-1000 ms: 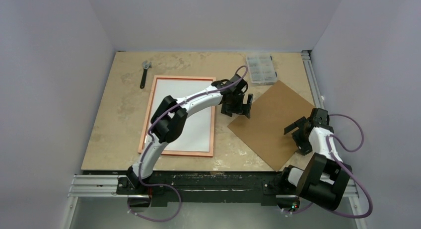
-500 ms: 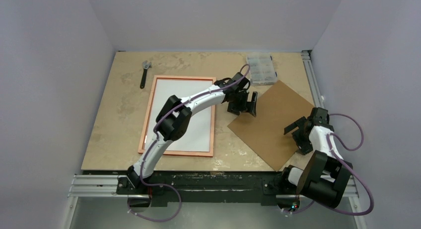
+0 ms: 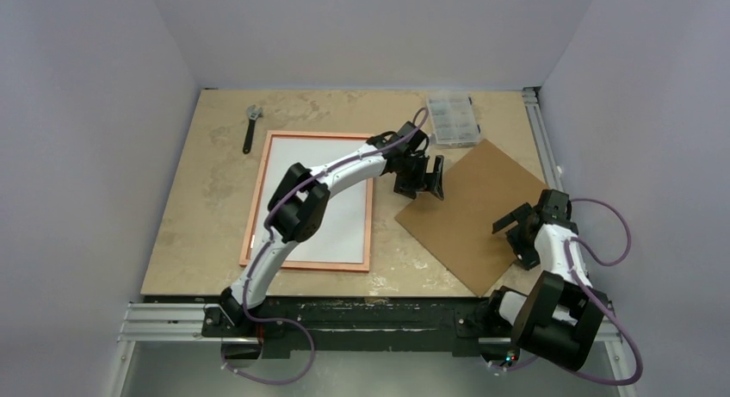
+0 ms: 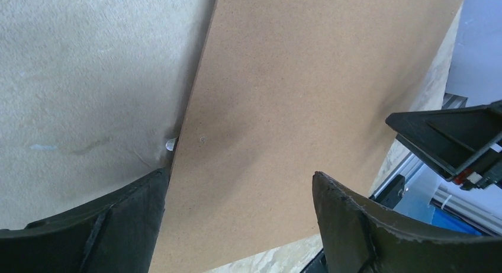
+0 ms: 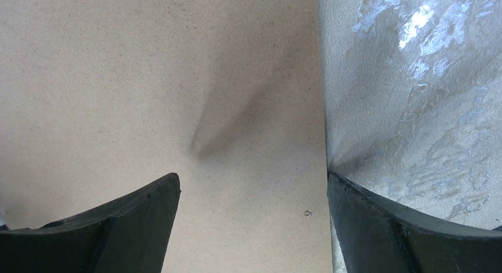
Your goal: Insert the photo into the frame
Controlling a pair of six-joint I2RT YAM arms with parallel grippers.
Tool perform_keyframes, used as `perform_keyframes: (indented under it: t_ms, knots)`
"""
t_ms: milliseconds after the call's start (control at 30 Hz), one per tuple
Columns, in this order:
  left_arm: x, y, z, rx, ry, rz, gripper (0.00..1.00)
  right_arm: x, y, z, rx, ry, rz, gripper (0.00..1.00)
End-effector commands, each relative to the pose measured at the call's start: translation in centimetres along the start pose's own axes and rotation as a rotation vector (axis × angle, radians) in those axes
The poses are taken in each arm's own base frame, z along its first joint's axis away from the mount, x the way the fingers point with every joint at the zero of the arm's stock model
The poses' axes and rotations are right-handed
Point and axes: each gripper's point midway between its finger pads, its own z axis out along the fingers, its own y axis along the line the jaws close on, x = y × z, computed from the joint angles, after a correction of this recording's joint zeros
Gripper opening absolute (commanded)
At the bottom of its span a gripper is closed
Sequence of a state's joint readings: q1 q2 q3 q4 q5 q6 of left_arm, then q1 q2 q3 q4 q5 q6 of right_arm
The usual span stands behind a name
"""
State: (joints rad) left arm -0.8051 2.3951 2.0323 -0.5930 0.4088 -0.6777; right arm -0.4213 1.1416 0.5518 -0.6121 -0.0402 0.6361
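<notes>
On the tan table (image 3: 207,199), left of centre, the frame (image 3: 314,134) is lying flat w/ its copper-coloured back up. The photo (image 3: 340,229) is sitting inside the frame, white back up, filling the opening as far as the top view shows. L arm (image 3: 297,212) is reaching diagonally over both, hiding part of each. L gripper (image 3: 422,183) is hovering over the left corner of the brown backing board (image 3: 469,216), which is lying flat to the right of the frame, turned diamond-wise & apart from it. Its fingers (image 4: 89,225) are standing wide apart, clamping nothing; the wrist view is showing the board's edge running close by one finger. Can't tell if the tips are touching the board. R gripper (image 3: 514,220) is hanging over the board's right edge, jaws also spread, holding nothing; its wrist cam is showing board on one side, bare table on the other. Toward the far edge, a wrench (image 3: 250,126) is lying near the frame's far-left corner, & a clear plastic parts box (image 3: 453,119) is sitting just beyond the board's far corner.
</notes>
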Motion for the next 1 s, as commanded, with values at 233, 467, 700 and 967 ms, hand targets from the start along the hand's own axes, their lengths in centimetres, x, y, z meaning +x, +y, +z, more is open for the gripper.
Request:
perform_keyframes:
  t_ms: [233,467,700,967]
  knots:
    - [4.4,-13.4,-8.9,0.267,0.019,0.163,0.85,4.1,0.7,0.4,-0.087,0.15,0.04,0.91]
    - [5.4,-11.9,-10.0,0.206,-0.01,0.146,0.85,4.3,1.6,-0.1,-0.162,0.142,0.034,0.9]
    - [6.6,-10.3,-10.4,0.153,-0.024,0.121,0.85,5.2,4.0,-0.5,-0.329,0.16,0.012,0.86]
    - [7.7,-7.9,-12.0,0.075,-0.085,0.073,0.85,4.7,7.8,-1.3,-0.401,0.155,-0.134,0.87]
